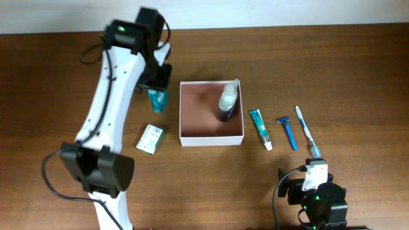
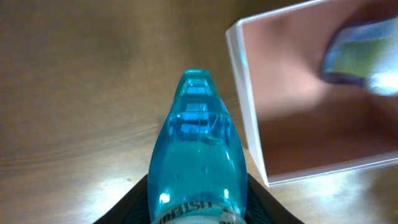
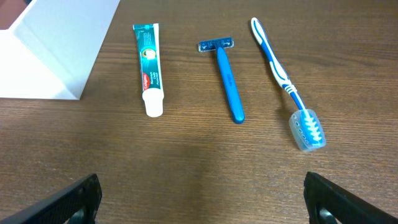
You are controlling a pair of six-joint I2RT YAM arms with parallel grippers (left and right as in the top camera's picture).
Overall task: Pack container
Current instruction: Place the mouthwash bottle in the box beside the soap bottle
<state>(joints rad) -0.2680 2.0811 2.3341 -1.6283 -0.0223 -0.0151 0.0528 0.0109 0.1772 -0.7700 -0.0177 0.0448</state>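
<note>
The container (image 1: 185, 137) is a square white box with a pinkish-brown inside at the table's middle; a clear bottle with a dark base (image 1: 227, 102) lies in its right part. My left gripper (image 1: 158, 96) is shut on a blue mouthwash bottle (image 2: 198, 158), just left of the container's wall (image 2: 249, 124). A toothpaste tube (image 1: 260, 128), a blue razor (image 1: 287, 131) and a toothbrush (image 1: 305, 131) lie right of the container; they also show in the right wrist view: tube (image 3: 148, 67), razor (image 3: 226, 78), toothbrush (image 3: 287, 84). My right gripper (image 3: 202, 199) is open and empty near the front edge.
A small green-and-white packet (image 1: 149, 138) lies on the table left of the container's front corner. The white wall runs along the far edge of the table.
</note>
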